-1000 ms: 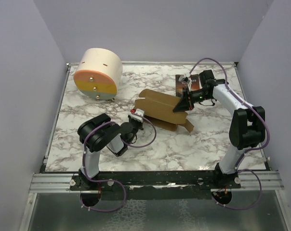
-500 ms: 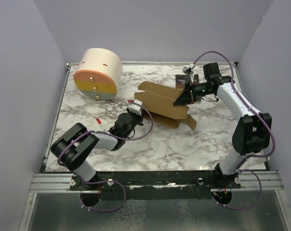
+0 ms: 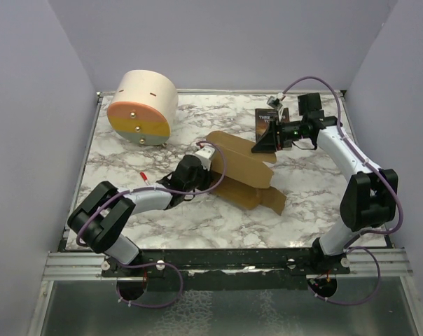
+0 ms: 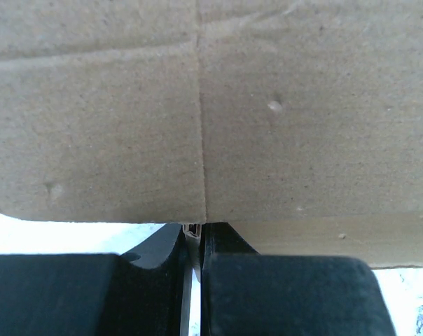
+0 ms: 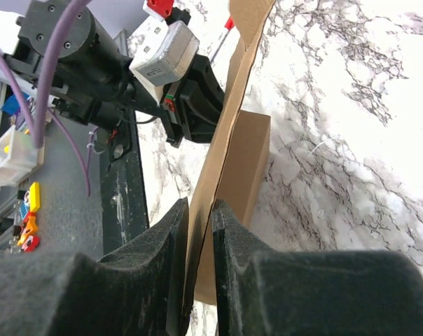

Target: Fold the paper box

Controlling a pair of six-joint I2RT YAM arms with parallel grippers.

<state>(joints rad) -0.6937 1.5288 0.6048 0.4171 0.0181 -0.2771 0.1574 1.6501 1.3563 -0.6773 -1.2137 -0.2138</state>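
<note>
The paper box (image 3: 243,170) is a brown cardboard sheet, partly folded, in the middle of the table, with one panel raised on edge. My right gripper (image 3: 265,145) is part open around that panel's far right edge; in the right wrist view its jaws (image 5: 199,210) straddle the thin cardboard (image 5: 250,161). My left gripper (image 3: 205,157) is at the box's left edge. In the left wrist view its fingertips (image 4: 195,231) are closed together and pressed under the cardboard (image 4: 211,119), which fills the view.
A big cream cylinder with an orange-yellow face (image 3: 141,106) stands at the back left. A dark book (image 3: 266,120) lies at the back right behind my right gripper. A small red-tipped stick (image 3: 143,176) lies by my left forearm.
My left gripper has shifted slightly and turned at the box's left edge. My right gripper has lifted slightly, and the box's panel has swung with it.
</note>
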